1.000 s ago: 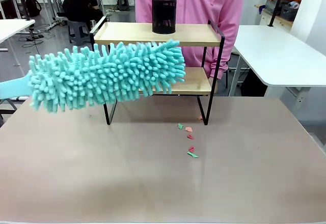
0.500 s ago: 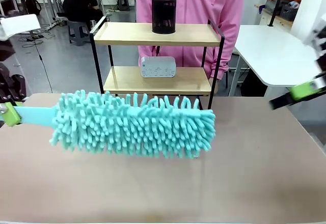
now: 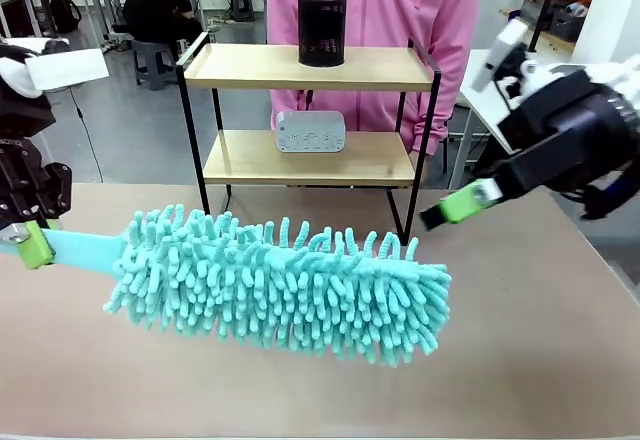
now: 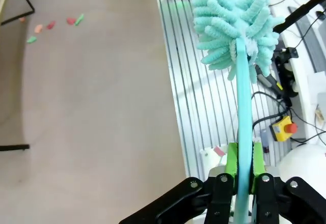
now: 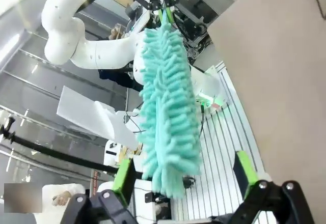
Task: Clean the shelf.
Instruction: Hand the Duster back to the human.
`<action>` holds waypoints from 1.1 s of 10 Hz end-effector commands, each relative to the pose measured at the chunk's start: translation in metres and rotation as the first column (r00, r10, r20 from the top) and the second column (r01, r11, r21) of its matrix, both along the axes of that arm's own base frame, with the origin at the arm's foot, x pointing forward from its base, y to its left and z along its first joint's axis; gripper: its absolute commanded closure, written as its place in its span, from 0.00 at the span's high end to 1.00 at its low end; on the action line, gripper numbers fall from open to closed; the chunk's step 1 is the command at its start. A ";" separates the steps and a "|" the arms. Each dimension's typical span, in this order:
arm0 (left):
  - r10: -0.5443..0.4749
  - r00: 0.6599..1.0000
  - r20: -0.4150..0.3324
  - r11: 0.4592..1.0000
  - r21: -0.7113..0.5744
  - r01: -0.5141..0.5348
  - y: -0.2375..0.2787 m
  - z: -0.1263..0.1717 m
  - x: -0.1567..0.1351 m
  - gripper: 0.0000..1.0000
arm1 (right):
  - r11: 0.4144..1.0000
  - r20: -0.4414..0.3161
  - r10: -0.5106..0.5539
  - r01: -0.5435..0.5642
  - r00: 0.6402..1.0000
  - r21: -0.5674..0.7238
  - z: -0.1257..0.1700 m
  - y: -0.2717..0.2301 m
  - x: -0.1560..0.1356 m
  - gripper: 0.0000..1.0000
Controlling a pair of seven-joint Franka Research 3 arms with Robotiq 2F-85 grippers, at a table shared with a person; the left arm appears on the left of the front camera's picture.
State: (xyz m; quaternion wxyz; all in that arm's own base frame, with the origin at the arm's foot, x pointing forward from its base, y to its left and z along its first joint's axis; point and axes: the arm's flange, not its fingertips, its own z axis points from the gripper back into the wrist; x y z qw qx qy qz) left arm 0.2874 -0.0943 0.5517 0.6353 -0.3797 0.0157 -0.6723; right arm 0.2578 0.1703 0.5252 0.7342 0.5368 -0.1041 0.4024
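Observation:
The shelf (image 3: 385, 67) stands at the table's far side, two wooden boards on a black frame; one of its legs (image 4: 20, 4) shows in the left wrist view. My left gripper (image 3: 32, 245) (image 4: 245, 164) is shut on the flat handle of a fluffy teal duster (image 3: 280, 285) (image 4: 233, 18). The duster hangs level over the table in front of the shelf, apart from it. My right gripper (image 3: 445, 210) (image 5: 184, 175) is open and holds nothing, above the duster's right end. The duster (image 5: 168, 112) hangs between its fingers, farther off.
A black mesh cup (image 3: 322, 28) stands on the top board, a white box (image 3: 310, 131) on the lower one. A person in pink (image 3: 370, 5) stands behind the shelf. Small red and green paper scraps (image 4: 51, 25) lie on the table near a leg.
The duster came toward the table's near side, shifting right. My right arm has swung in from the right.

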 end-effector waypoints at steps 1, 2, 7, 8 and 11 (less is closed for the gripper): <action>0.002 1.000 0.007 0.999 -0.035 -0.002 0.007 0.002 -0.001 0.13 | 0.998 -0.024 -0.045 0.046 0.999 0.035 -0.065 0.023 -0.071 1.00; 0.009 1.000 0.007 0.999 -0.037 -0.008 0.009 0.004 0.001 0.13 | 1.000 -0.068 -0.008 0.009 0.998 0.008 -0.073 0.030 -0.082 1.00; 0.045 0.999 0.012 0.997 -0.068 -0.044 0.022 0.012 0.005 0.13 | 0.987 -0.115 0.127 -0.137 0.985 -0.079 -0.092 0.042 -0.098 1.00; 0.043 0.999 0.012 0.997 -0.065 -0.042 0.020 0.013 0.006 0.13 | 0.988 -0.095 0.128 -0.135 0.987 -0.074 -0.093 0.042 -0.099 1.00; 0.018 1.000 0.007 0.999 -0.043 -0.018 0.014 0.009 0.003 0.13 | 0.992 -0.054 0.121 -0.123 0.991 -0.035 -0.089 0.036 -0.095 0.46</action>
